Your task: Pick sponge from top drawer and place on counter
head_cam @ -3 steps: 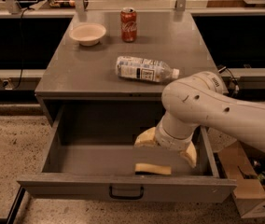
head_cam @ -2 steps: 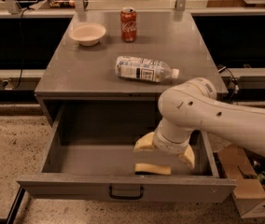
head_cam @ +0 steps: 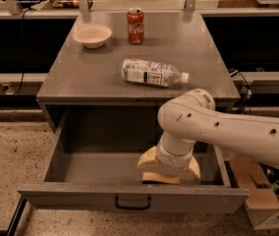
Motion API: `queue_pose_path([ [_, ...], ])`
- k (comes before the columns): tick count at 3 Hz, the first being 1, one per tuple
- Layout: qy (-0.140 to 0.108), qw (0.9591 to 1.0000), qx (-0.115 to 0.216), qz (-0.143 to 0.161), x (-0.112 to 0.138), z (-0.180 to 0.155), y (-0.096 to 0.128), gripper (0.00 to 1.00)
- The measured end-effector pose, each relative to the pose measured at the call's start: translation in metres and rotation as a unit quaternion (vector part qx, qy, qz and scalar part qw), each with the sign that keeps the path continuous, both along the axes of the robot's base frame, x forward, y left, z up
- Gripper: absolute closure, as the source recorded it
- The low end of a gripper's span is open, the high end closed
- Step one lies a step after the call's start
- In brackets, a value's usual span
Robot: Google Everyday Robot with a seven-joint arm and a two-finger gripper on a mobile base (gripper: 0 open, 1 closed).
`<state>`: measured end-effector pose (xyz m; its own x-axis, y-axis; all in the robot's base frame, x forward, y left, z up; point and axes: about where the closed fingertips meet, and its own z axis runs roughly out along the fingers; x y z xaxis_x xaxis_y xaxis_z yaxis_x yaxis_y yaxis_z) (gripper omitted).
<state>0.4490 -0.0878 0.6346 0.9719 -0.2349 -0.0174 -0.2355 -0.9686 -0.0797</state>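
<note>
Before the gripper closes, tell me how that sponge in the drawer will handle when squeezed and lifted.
The gripper hangs open astride the sponge in the top drawer. The sponge looks thin and soft, so it will probably compress and weigh little. Lying flat, it should not roll, but might slide if nudged.

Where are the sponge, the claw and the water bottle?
sponge point(head_cam: 160, 178): camera view, tan top face.
claw point(head_cam: 169, 169): camera view, midway between spread fingertips, over sponge inside top drawer point(head_cam: 80, 194).
water bottle point(head_cam: 152, 73): camera view, label.
</note>
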Motion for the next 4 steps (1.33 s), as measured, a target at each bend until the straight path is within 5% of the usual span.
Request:
queue_pose_path([
  [2, 0.023, 0.9991, -0.020, 0.029, -0.011, -0.011, 0.014, 0.00],
  [4, 0.047, 0.9981, -0.012, 0.039, -0.017, -0.014, 0.022, 0.42],
])
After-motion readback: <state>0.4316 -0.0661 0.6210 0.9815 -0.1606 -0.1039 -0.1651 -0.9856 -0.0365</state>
